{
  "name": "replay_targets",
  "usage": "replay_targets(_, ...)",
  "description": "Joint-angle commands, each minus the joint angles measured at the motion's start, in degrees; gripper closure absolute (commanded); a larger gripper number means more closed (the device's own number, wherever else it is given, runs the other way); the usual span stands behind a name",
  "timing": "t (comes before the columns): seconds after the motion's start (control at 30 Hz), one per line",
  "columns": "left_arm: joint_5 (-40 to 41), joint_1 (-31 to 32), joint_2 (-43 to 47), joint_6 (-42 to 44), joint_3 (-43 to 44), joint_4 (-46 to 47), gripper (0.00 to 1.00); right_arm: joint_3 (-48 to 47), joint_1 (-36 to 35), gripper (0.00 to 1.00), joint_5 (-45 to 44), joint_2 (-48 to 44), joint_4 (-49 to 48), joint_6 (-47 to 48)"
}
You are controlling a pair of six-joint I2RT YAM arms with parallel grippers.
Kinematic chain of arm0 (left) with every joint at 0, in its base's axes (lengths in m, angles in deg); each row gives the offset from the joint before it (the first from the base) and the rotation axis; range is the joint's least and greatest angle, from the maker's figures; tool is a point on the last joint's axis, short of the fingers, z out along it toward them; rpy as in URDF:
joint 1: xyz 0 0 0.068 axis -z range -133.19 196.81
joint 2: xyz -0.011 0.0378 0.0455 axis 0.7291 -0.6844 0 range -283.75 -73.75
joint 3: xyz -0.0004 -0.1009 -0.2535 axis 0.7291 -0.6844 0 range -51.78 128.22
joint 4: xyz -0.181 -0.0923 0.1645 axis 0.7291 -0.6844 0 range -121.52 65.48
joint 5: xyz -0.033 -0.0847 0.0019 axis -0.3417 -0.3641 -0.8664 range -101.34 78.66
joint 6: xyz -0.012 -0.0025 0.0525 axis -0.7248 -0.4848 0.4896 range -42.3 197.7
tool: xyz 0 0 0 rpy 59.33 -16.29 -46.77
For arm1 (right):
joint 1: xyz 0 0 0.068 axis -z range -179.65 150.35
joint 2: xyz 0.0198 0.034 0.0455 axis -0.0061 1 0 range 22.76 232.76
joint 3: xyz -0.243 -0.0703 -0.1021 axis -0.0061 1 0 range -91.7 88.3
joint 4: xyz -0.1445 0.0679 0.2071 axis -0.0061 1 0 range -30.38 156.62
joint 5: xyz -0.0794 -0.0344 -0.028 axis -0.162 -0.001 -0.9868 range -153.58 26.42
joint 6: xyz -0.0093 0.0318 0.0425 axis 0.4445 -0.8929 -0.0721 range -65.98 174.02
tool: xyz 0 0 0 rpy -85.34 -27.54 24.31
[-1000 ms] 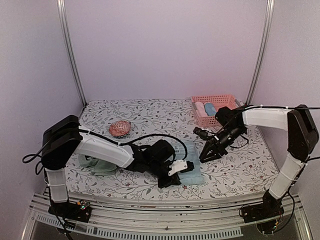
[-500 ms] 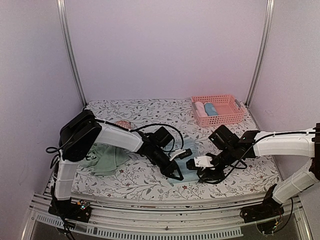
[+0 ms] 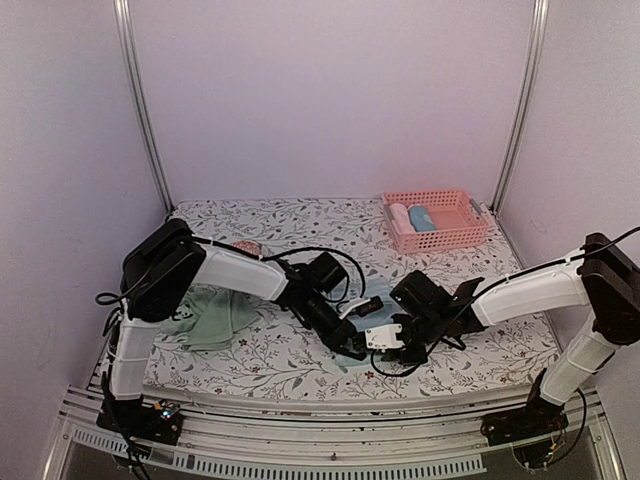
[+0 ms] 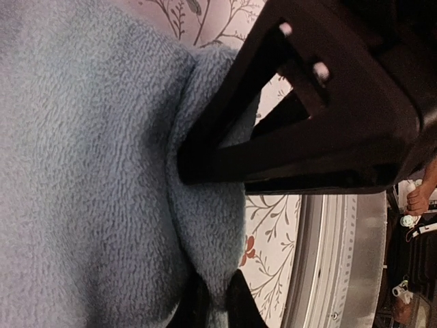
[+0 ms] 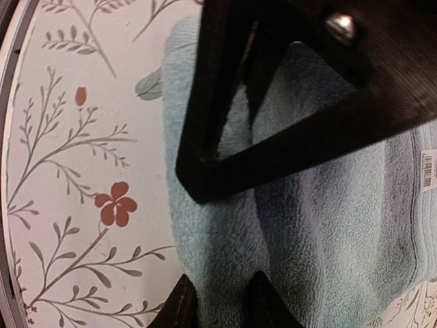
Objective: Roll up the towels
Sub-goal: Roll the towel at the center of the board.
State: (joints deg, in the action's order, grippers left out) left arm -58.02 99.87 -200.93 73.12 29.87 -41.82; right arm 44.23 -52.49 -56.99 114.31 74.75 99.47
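The light blue towel (image 3: 350,352) lies on the flowered table near its front, between the two grippers. My left gripper (image 3: 350,340) is shut on a pinched fold of it (image 4: 89,171) at the towel's left front corner. My right gripper (image 3: 378,348) is low at the towel's right side. Its jaws stand open astride the towel's (image 5: 328,225) folded edge, with cloth filling the gap between them. The sage green towel (image 3: 205,318) with a panda print lies crumpled at the left, under the left arm.
A pink basket (image 3: 440,238) at the back right holds a pink roll (image 3: 400,215) and a blue roll (image 3: 421,217). A reddish round object (image 3: 243,246) sits behind the left arm. The table's metal front rail (image 4: 341,260) is close to both grippers.
The right arm swung down to the blue towel's front edge. The left arm turned, uncovering more of the green towel, while keeping hold of the blue towel.
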Motion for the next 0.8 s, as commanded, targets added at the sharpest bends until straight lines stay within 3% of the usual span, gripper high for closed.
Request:
replay_targets(0.0, 2.9, -1.7, -2.4, -0.4, -0.3, -5.9, 0.92, 1.3, -0.3, 0.79, -4.4, 3.2, -0.8, -0.4)
replay_targets(0.1, 6.9, -2.1, 0.8, -0.5, -2.5, -4.2, 0.78, 1.4, -0.3, 0.91, -1.6, 3.3, 1.9, -0.3)
replay_targets(0.2, 13.7, -2.0, 9.1, -1.1, -9.7, 3.8, 0.64, 0.1, 0.6, 0.95, 5.7, 3.2, 7.6, -1.0)
replay_targets(0.3, 19.9, -1.5, 21.5, -2.0, -20.0, 14.0, 0.57, -3.1, 2.8, 0.96, 13.9, 4.3, 13.7, -2.5)
replay_targets(0.4, 27.1, 0.4, 30.1, -2.3, -30.5, 22.7, 0.55, -6.8, 5.8, 0.97, 22.7, 7.2, 19.9, -3.7)
replay_targets(0.57, 42.9, 9.1, 38.4, 3.5, -42.5, 34.2, 0.58, -15.5, 12.9, 0.97, 38.9, 16.7, 32.8, -2.1)
replay_targets(0.77, 52.5, 18.9, 36.8, 13.4, -42.4, 37.6, 0.60, -24.8, 16.5, 0.97, 48.6, 31.5, 49.4, 5.3)
